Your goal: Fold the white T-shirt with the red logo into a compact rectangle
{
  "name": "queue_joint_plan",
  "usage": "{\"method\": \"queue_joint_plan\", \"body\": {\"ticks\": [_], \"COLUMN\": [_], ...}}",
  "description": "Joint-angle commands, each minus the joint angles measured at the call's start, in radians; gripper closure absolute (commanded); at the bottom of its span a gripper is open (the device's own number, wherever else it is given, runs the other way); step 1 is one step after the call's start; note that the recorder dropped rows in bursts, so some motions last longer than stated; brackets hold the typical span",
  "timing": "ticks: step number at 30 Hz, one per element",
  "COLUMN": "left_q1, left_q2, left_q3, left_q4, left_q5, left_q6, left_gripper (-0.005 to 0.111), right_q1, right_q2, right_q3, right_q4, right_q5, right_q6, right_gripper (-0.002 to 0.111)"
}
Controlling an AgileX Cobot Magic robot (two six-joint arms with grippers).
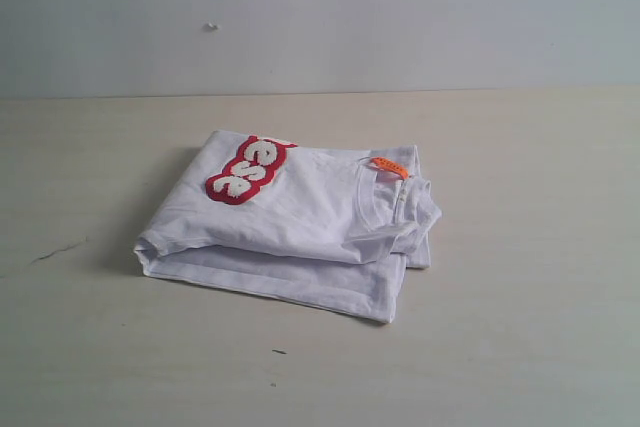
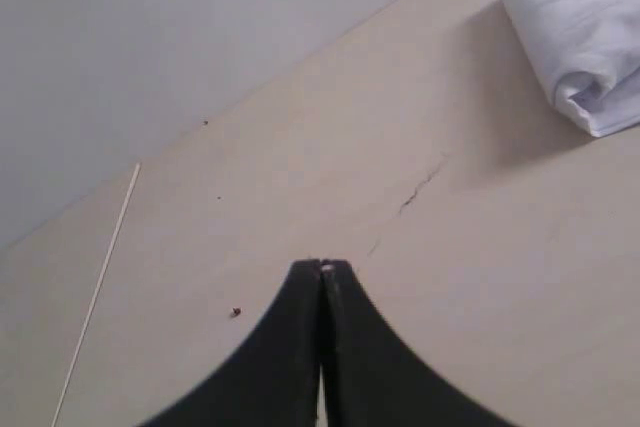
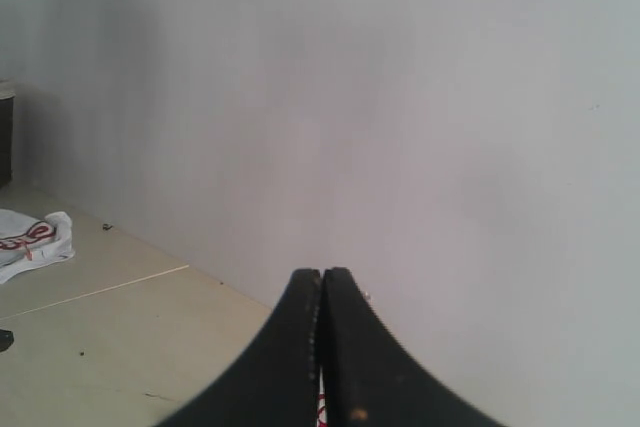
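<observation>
Left wrist view first: catching the left jaws pressing flat together, gripping nothing, hanging over bare counter [image 2: 250, 227], just short of a thin crack [image 2: 420, 185]. Spotting the white T-shirt [image 2: 575, 47] beyond that crack, well apart from the jaws. Right wrist view next: showing the right jaws sitting shut too, holding nothing, pointing mostly at the wall [image 3: 400, 97], glimpsing only a far-off scrap of the shirt.

Switching to the exterior view and working from the near edge back. Crossing open counter, then reaching the shirt lying mid-counter, doubled into a thick, slightly skewed bundle, lower layers poking out along the near side. Noting the red logo [image 1: 250, 169] wrapping over the far left fold, only partly showing. Picking out an orange tag [image 1: 390, 167] peeking from the collar [image 1: 400, 202] on the right. Ending at the plain grey wall behind.

Judging the handling now: looking light, soft and floppy, likely sagging and sliding layer over layer if lifted from one point. Favouring a two-sided pinch on the near protruding hem corners for squaring up, and steering clear of the loose collar.
</observation>
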Motion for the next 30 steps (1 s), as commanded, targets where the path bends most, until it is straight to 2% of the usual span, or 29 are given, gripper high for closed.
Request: {"method": "queue_joint_plan", "body": {"ticks": [1,10,17,21,25,27,30], "left_q1": [0.002,0.002,0.002,0.0,0.002,-0.016,-0.059], "left_q2": [-0.005,-0.005,-0.005,-0.005,-0.005,-0.005,-0.005], "left_q3": [0.002,0.002,0.002,0.002,0.002,0.002,0.002], "left_q4": [-0.01,-0.01,-0.01,-0.01,-0.01,-0.01,-0.01], "left_q5": [-0.017,-0.035,-0.187,-0.206,-0.118,-0.071,-0.083], "left_q6": [-0.002,-0.009,-0.298,-0.326,-0.445,-0.509,-0.525], "left_gripper": [0.107,0.107,0.107,0.107,0.107,0.107,0.107], "right_q1": [0.0,0.0,0.0,0.0,0.0,0.0,0.0], "right_q2": [-0.003,-0.003,-0.003,-0.003,-0.003,-0.003,-0.003], "right_q3": [0.001,0.001,0.001,0.001,0.001,0.001,0.001], "right_q4": [-0.004,-0.004,-0.004,-0.002,-0.002,-0.002,-0.002], "right_q5": [-0.002,-0.002,-0.002,-0.002,-0.002,-0.002,-0.002], "right_q6": [0.001,0.001,0.001,0.001,0.001,0.001,0.001], "right_gripper": [0.108,0.108,0.108,0.108,0.108,0.108,0.108]}}
